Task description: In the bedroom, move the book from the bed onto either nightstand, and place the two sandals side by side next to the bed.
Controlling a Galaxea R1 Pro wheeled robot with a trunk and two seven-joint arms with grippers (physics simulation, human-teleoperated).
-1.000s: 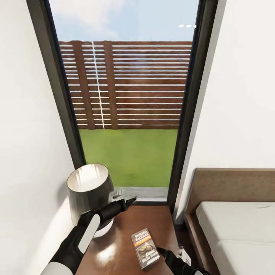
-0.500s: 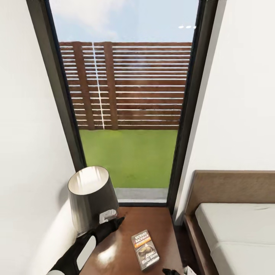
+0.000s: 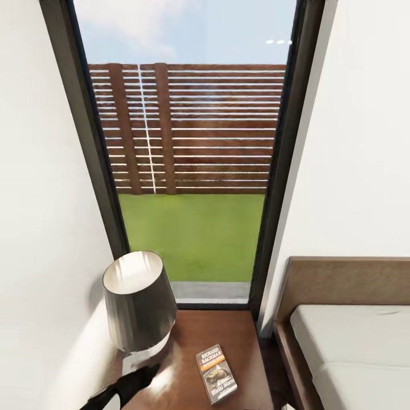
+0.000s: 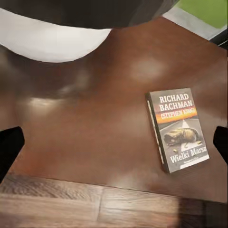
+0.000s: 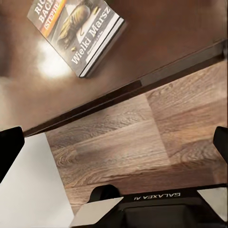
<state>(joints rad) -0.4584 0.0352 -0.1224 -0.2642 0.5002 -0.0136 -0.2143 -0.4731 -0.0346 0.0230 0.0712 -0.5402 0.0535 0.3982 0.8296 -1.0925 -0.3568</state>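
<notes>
Here the book (image 3: 216, 374) is lying flat on the glossy top of the nightstand (image 3: 250, 341), cover up, orange band and white lettering showing; it is sitting toward the side of the top nearer the bed (image 3: 347, 341), well apart from the lamp (image 3: 139, 302); nothing is touching it. The lamp is standing upright on the far-left part of the nightstand, dark shade over a white base, close to the white wall. The left gripper (image 3: 134, 378) is showing as a dark shape low over the front-left of the nightstand, just beside the lamp base; in the left wrist view its two dark fingertips (image 4: 9, 147) are sitting wide apart at the picture's edges, released, holding nothing; the book (image 4: 178, 129) is lying between them, out of contact. In the right wrist view the right gripper's fingertips (image 5: 10, 147) are likewise spread wide and empty; beyond them the book (image 5: 76, 33) is resting near the nightstand's edge, above the wood-plank floor (image 5: 142, 137). Behind the nightstand the tall black-framed window (image 3: 285, 171) is showing the slatted fence (image 3: 193, 131) and grass (image 3: 193, 233).
</notes>
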